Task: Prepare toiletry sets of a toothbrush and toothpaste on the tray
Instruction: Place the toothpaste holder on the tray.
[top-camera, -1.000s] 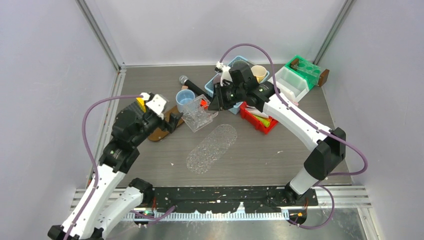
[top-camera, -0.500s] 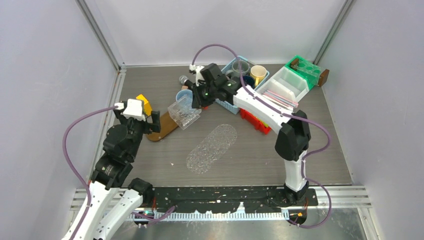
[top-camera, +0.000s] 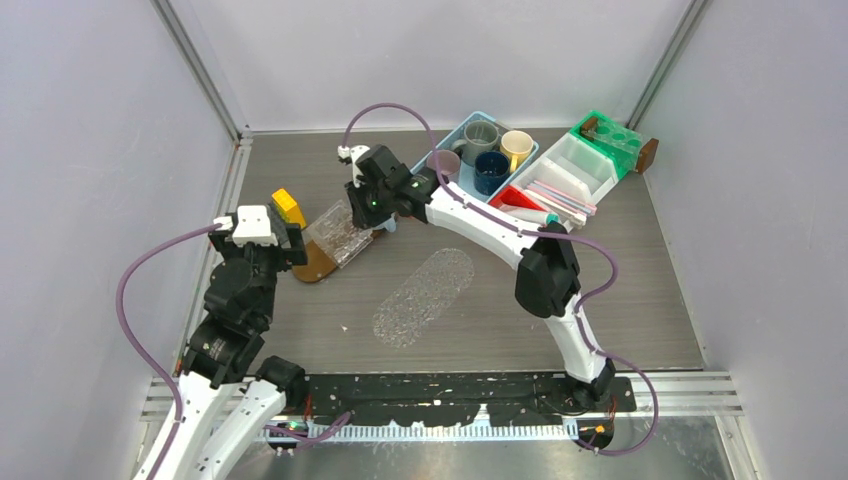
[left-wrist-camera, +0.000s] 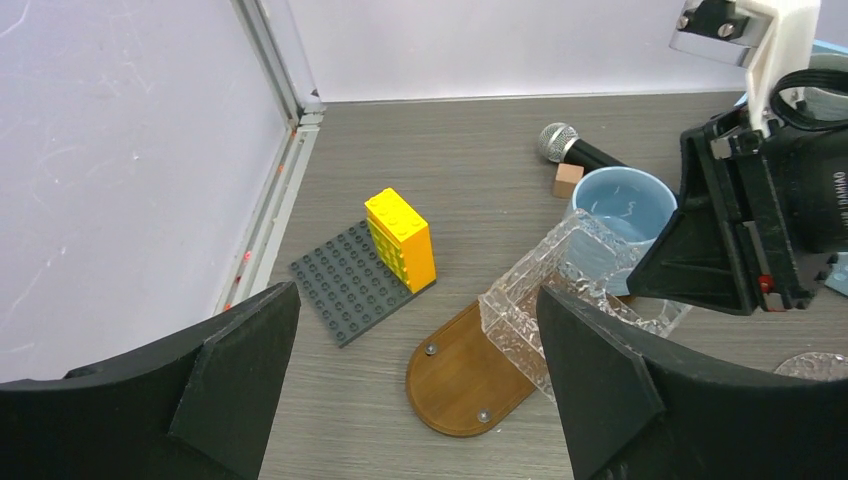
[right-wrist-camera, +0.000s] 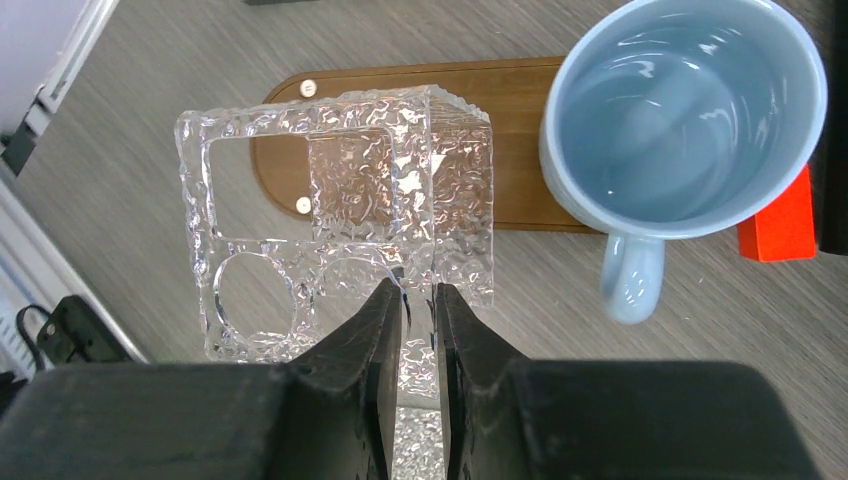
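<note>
My right gripper (right-wrist-camera: 418, 300) is shut on one wall of a clear textured holder (right-wrist-camera: 340, 200) with round and square cut-outs. It keeps the holder (top-camera: 338, 235) over the brown wooden tray (top-camera: 312, 265). Whether the holder rests on the wood I cannot tell. My left gripper (left-wrist-camera: 418, 300) stands open just left of that tray (left-wrist-camera: 465, 375), with nothing between its fingers. Pastel toothbrushes (top-camera: 562, 195) lie in a white bin at the back right. A white toothpaste tube (top-camera: 528, 213) lies in the red bin (top-camera: 510, 197) beside it.
A clear oval tray (top-camera: 425, 295) lies mid-table. A blue mug (right-wrist-camera: 690, 120), a red block (right-wrist-camera: 780, 225), a black microphone (left-wrist-camera: 575, 150) and a small wooden cube (left-wrist-camera: 567, 180) crowd the holder. A yellow brick (left-wrist-camera: 402, 238) stands on a grey baseplate (left-wrist-camera: 345, 285). Cups fill a blue bin (top-camera: 480, 150).
My right arm has swung left, carrying the clear holder from beside the mug to over the wooden tray. My left gripper has drawn back from the tray and opened wider.
</note>
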